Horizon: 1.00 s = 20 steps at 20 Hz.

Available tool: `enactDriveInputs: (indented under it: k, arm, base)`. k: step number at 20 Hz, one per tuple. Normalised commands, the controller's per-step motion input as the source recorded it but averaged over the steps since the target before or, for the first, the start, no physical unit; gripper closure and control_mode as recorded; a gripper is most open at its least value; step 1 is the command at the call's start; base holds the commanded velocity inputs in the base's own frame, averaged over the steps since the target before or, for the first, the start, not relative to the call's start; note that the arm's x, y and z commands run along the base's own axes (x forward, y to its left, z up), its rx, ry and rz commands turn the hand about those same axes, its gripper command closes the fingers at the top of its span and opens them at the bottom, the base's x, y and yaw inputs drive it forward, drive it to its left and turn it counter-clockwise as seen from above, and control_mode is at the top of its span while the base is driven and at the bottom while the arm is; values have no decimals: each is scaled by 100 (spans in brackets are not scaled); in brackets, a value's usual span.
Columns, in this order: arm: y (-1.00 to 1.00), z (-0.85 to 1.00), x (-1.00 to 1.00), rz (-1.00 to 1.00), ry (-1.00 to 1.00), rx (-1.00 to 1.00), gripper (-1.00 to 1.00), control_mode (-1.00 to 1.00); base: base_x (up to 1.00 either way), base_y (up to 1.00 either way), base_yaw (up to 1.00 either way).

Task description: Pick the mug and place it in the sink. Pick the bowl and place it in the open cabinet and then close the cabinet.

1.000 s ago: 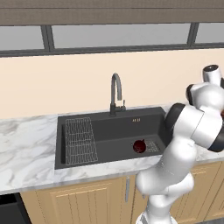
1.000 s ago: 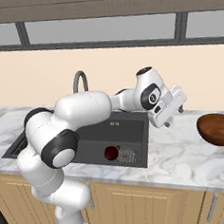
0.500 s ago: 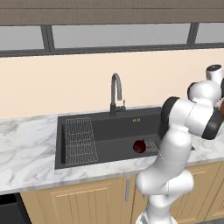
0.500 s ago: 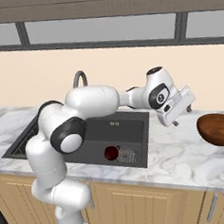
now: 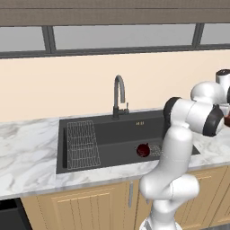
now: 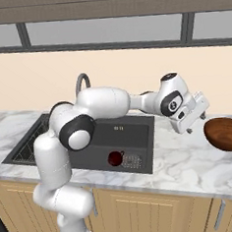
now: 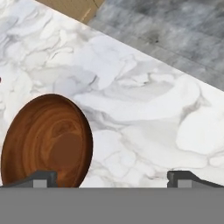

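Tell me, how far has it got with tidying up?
Done: the mug sits in the sink. In hand: the open gripper hangs beside the bowl on the counter, holding nothing. Left: lifting the bowl into the cabinet and closing it.

Swung further right along the counter since a second ago, away from the sink. Gripper now just beside the bowl, nearer than before. Elbow stretched out straighter in the right base view.
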Motion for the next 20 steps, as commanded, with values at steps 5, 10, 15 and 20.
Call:
enactDriveInputs:
  k: [5,10,15,20]
  arm:
    - [-5,-23,11,0,0,0,-100,-100]
    - [-27,-17,6,0,0,0,-100,-100]
    - [-23,-19,9,0,0,0,-100,-100]
    - [-14,-20,9,0,0,0,-100,-100]
  base:
    - [0,0,0]
    - [0,0,0]
    - [0,0,0]
    - [0,0,0]
